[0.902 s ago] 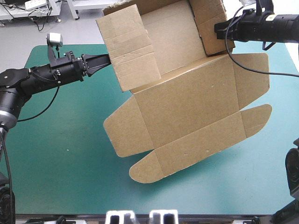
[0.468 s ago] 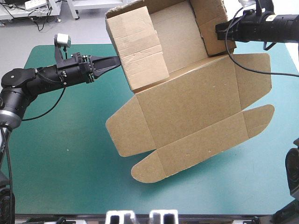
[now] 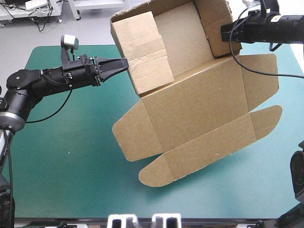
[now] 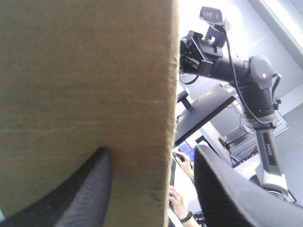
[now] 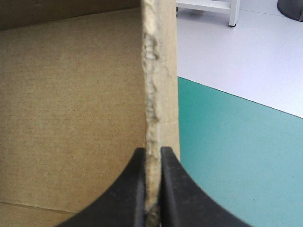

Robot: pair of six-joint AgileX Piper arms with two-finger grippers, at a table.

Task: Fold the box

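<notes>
The brown box (image 3: 194,104) is held up slanted above the teal-green table, its front flaps flat and its back and side walls raised. My left gripper (image 3: 124,64) is at the left wall's outer face. In the left wrist view its fingers (image 4: 151,151) stand open astride that wall's edge (image 4: 85,71), with one finger (image 4: 90,189) against the board and the other apart from it. My right gripper (image 3: 223,32) is shut on the top edge of the right wall. The right wrist view shows both fingers (image 5: 152,151) pinching the board's edge (image 5: 71,94).
The teal-green cover (image 3: 66,156) stretches left of and in front of the box. The raised back of the box reaches past the table's far edge. The right arm (image 4: 227,66) shows beyond the wall in the left wrist view.
My left gripper has gone from shut to open and moved right along with the box. The box has shifted a little rightward and turned. The right gripper kept its grip.
</notes>
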